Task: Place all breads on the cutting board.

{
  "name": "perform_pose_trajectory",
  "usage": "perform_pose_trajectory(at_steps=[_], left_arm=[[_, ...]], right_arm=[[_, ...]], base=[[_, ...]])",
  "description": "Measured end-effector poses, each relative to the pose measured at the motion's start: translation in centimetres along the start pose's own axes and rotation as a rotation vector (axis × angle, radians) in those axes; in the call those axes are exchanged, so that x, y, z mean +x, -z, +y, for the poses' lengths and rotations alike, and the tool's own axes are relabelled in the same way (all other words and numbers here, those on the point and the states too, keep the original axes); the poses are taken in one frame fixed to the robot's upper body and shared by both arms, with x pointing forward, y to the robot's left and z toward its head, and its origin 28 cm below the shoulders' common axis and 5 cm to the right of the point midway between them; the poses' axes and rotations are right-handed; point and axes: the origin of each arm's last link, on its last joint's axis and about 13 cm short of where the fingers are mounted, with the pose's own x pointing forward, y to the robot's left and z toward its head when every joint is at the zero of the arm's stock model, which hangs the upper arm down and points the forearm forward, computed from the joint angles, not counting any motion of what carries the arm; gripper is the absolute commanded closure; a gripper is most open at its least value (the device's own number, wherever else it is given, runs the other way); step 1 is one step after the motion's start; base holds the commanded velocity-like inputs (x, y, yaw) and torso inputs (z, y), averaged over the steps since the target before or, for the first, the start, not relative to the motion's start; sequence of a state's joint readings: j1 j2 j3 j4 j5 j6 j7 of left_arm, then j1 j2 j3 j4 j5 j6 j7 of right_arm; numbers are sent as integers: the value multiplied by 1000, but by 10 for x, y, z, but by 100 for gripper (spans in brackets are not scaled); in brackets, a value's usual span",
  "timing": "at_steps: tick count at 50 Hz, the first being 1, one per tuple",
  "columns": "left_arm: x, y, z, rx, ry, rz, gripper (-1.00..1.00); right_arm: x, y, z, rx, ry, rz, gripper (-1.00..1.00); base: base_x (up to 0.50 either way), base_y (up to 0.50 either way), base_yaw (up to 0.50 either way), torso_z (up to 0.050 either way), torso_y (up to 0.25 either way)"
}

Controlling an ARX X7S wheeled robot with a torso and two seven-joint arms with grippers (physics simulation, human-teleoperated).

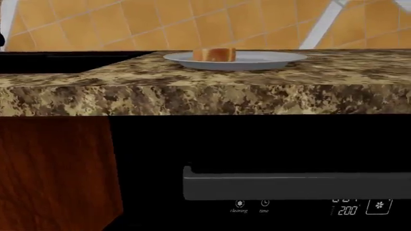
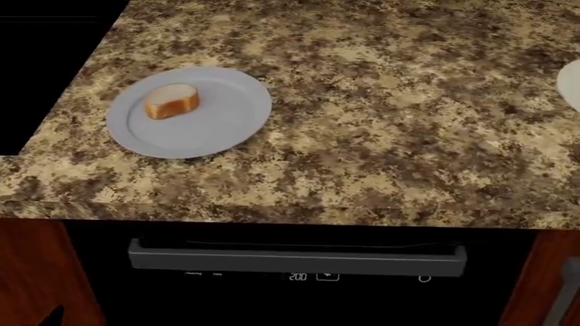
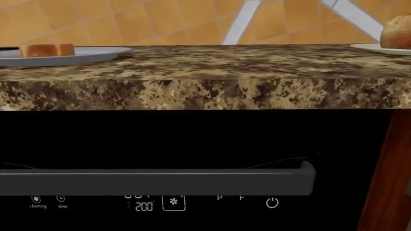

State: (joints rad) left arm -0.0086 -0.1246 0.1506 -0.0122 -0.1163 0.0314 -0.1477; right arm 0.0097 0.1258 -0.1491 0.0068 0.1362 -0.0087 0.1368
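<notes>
On the left of the head view, a short round cut bread chunk with white crumb face and tan crust (image 2: 170,100) lies on a round light-grey plate (image 2: 217,129), near the front-left part of the speckled brown granite tabletop (image 2: 390,136). Long axis of the chunk runs roughly left-right, slightly tilted; cut face points up. Left wrist view shows the same chunk (image 1: 214,54) on its plate (image 1: 270,58), up and ahead of the camera, above the tabletop edge, so the left arm sits low in front of the black oven front with its grey bar handle (image 1: 289,185). Only a small black tip of the left arm shows in the head view, at the bottom-left edge, and no jaws show in any view; open or closed, cannot tell.

Middle of the tabletop: bare granite, no board visible.

Far right edge of the head view: sliver of a second light-grey plate (image 2: 571,85). Right wrist view shows a golden-brown loaf (image 3: 397,32) on that plate (image 3: 372,46), partly cut off by the frame, up and ahead of that camera.

Reddish-brown cutting board is not in any view. Judgement: left arm is nearer the chunk, right arm nearer the loaf; both must rise above the tabletop edge first.
</notes>
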Motion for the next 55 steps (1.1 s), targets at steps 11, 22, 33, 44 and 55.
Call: perform_pose_trajectory(at_steps=[11, 22, 33, 44, 55], left_arm=[[0, 0, 0, 0, 0, -1, -100], [0, 0, 0, 0, 0, -1, -100], [0, 0, -1, -2, 2, -1, -100], [0, -2, 0, 4, -6, -6, -100], [-3, -29, 6, -12, -11, -59, -100]], right_arm=[[0, 0, 0, -1, -1, 1, -100], [0, 0, 0, -3, -2, 3, -100], [0, 0, -1, -9, 2, 7, -100], [-1, -6, 1, -22, 2, -6, -100], [-3, -47, 3, -56, 0, -30, -100]], base=[[0, -500, 0, 0, 0], [0, -500, 0, 0, 0], [0, -262, 0, 0, 0], [0, 0, 0, 0, 0], [0, 0, 0, 0, 0]])
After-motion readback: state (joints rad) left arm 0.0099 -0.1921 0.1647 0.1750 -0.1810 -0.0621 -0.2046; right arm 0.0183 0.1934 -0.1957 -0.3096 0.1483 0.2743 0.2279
